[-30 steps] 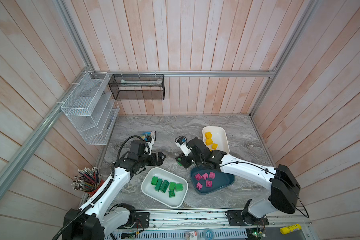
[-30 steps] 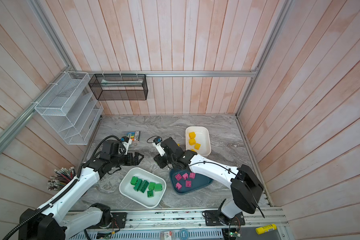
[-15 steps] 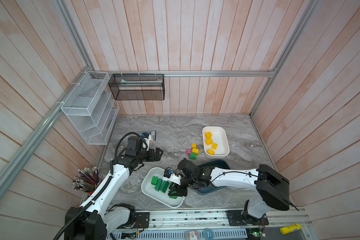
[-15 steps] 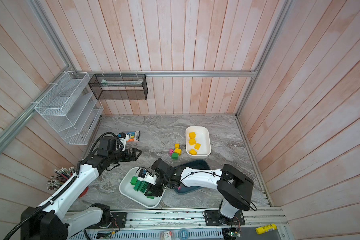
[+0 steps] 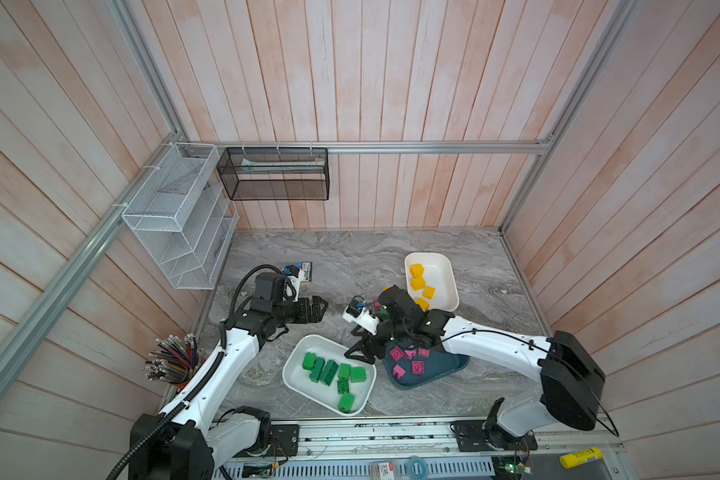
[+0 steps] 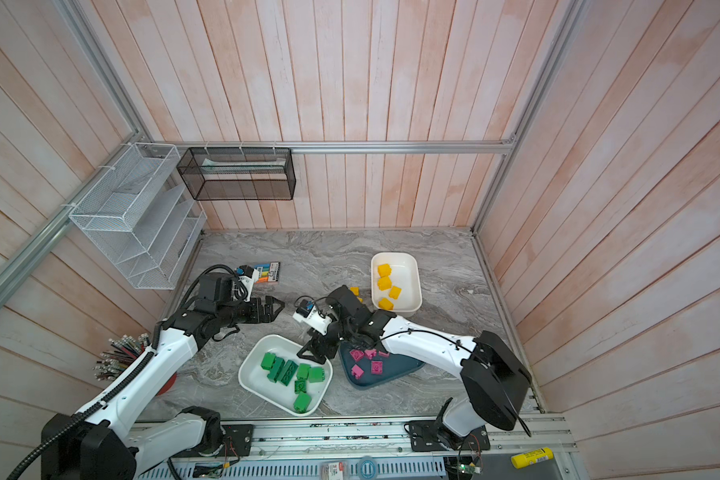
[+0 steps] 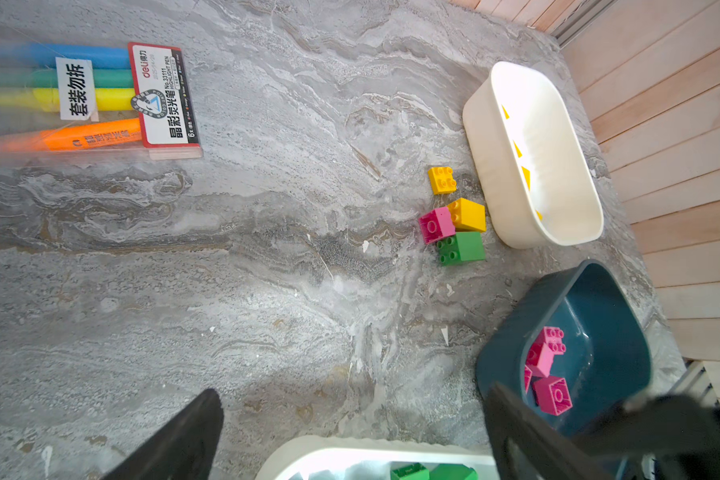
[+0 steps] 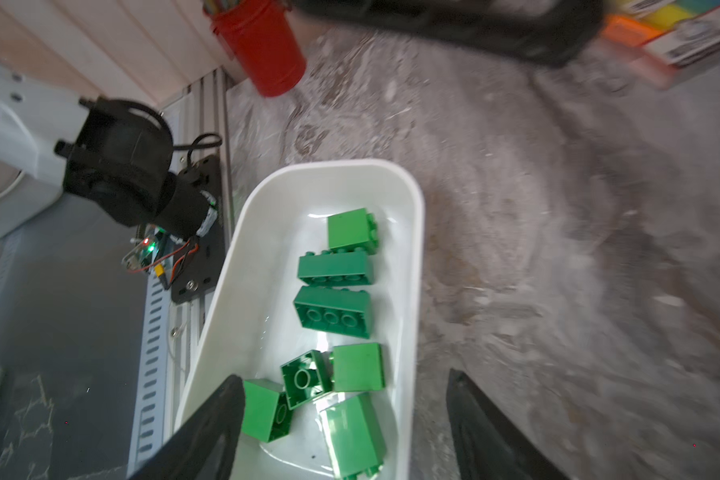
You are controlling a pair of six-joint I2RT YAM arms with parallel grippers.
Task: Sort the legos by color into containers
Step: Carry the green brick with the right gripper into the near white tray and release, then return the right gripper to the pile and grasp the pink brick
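Since my right claw hangs wide and empty over the green-filled tub, drop judged done; loose legos next.

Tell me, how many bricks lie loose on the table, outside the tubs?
4, clustered beside the far white tub: a studs-up yellow brick, a tipped yellow brick, a pink brick and a green brick. The right arm largely covers them from above, so more may be hidden.
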